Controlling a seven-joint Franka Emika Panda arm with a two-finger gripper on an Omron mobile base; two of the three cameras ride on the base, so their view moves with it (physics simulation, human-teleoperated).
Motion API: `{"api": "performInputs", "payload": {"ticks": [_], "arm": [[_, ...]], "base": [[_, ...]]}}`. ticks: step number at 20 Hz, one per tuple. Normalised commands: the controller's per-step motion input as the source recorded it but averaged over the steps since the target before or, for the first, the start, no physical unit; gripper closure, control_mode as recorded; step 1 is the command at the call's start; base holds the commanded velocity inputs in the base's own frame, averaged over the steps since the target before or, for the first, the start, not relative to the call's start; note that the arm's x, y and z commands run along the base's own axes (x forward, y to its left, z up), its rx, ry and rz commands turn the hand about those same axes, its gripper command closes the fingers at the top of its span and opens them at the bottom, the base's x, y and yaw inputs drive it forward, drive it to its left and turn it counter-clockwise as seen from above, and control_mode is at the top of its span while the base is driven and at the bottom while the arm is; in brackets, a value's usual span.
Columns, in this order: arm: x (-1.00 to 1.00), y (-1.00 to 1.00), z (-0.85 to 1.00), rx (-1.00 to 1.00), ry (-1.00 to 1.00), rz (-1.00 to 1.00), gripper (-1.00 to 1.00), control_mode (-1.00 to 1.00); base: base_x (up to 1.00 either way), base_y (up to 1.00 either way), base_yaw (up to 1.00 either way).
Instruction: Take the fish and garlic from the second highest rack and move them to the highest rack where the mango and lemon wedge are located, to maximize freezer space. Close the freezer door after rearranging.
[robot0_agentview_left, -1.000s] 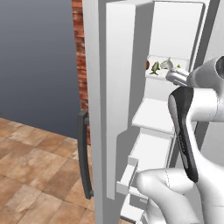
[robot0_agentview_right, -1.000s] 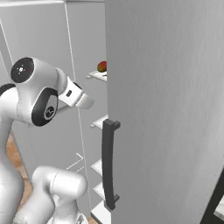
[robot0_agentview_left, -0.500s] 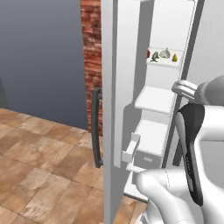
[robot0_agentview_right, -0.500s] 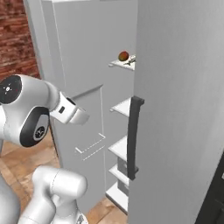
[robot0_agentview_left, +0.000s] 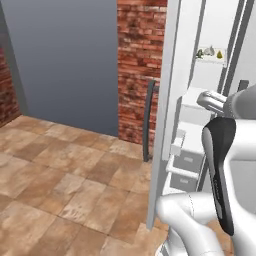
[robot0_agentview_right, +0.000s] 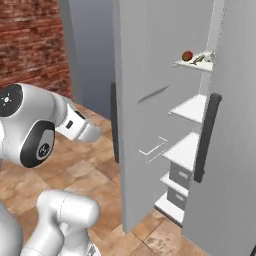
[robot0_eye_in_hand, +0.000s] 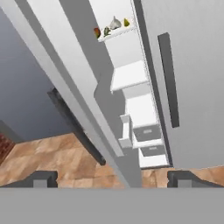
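Freezer door (robot0_eye_in_hand: 83, 96) partly open, gripper (robot0_eye_in_hand: 111, 179) clear of it.
Jaws spread wide, holding nothing. Garlic (robot0_eye_in_hand: 115, 23), mango (robot0_eye_in_hand: 97, 32) and lemon wedge (robot0_eye_in_hand: 126, 22) occupy the highest rack (robot0_eye_in_hand: 117, 33).

Left base camera behind the arm, facing the tall white-lined freezer (robot0_agentview_left: 210, 100) from its door side, right base camera looking from the opposite flank, hand camera set back, facing the same narrow opening, all three sharing its white shelves.
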Motion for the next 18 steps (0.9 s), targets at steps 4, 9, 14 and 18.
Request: {"api": "performInputs", "payload": {"ticks": [4, 9, 14, 18], "arm": [[0.00, 0.00, 0.00, 0.00, 0.00, 0.00, -1.00, 1.00], [0.00, 0.00, 0.00, 0.00, 0.00, 0.00, -1.00, 1.00], [0.00, 0.00, 0.00, 0.00, 0.00, 0.00, -1.00, 1.00], [0.00, 0.00, 0.00, 0.00, 0.00, 0.00, -1.00, 1.00]], "base": [[0.00, 1.00, -0.33], [0.36, 0.99, -0.58], [0.44, 0.99, -0.61], [0.44, 1.00, -0.62]]}}
